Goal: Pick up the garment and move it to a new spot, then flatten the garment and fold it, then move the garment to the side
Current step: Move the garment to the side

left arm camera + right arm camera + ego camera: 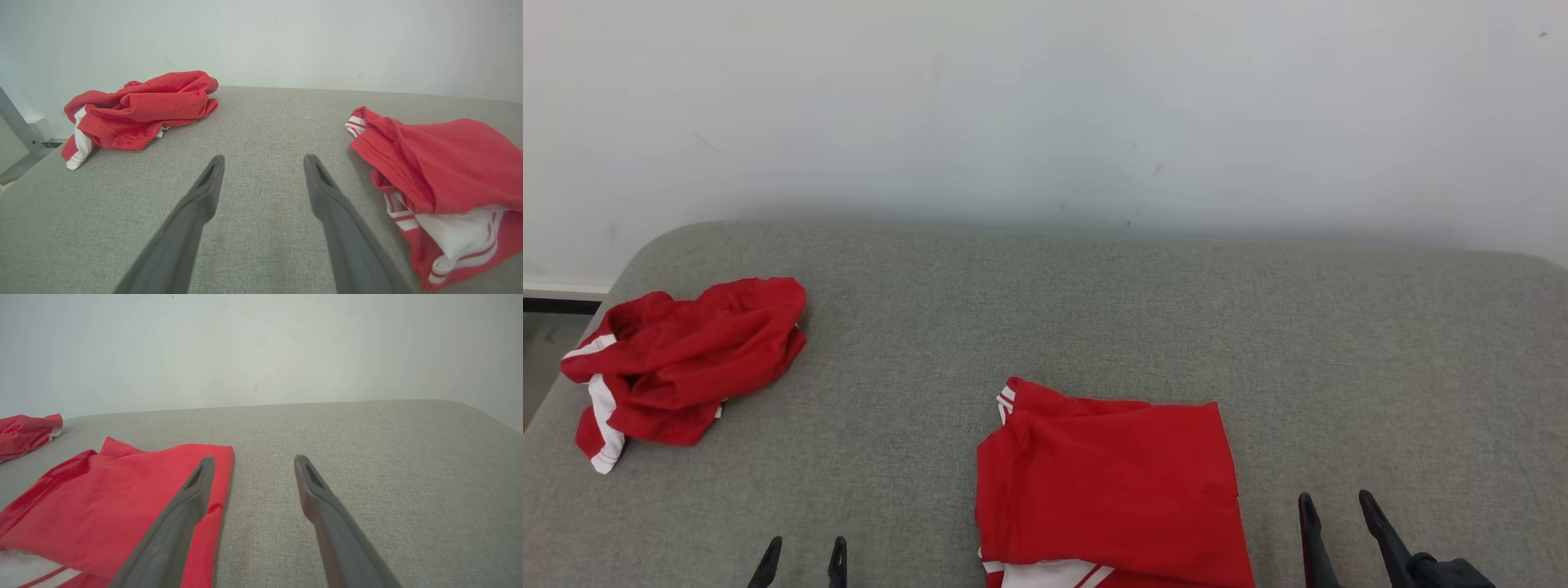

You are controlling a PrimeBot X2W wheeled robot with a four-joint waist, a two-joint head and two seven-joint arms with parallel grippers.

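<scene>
folded red cloth garment w/ white stripes (1111, 482) sat bottom centre on grey fabric surface (1094, 302). left gripper (806, 543) & right gripper (1335, 498) flanked it, claws apart, empty, prob. set to shift it aside.

Grey fabric-covered counter (1094, 310), woven texture, rounded far corners, far edge runs along the wall. Wall (1045, 106) is plain white and matte, with a few small dark specks (1157, 169) and a faint scuff (707, 141). Far left, past the counter edge: white baseboard strip (564, 287) at the wall foot, dark band (560, 305) right under it, then a bit of greyish floor (543, 359). Left wrist view, same corner: slanted grey metal bar (16, 120), small white box-like fitting (41, 128) just beside it against the wall. Can't tell what it is.
</scene>
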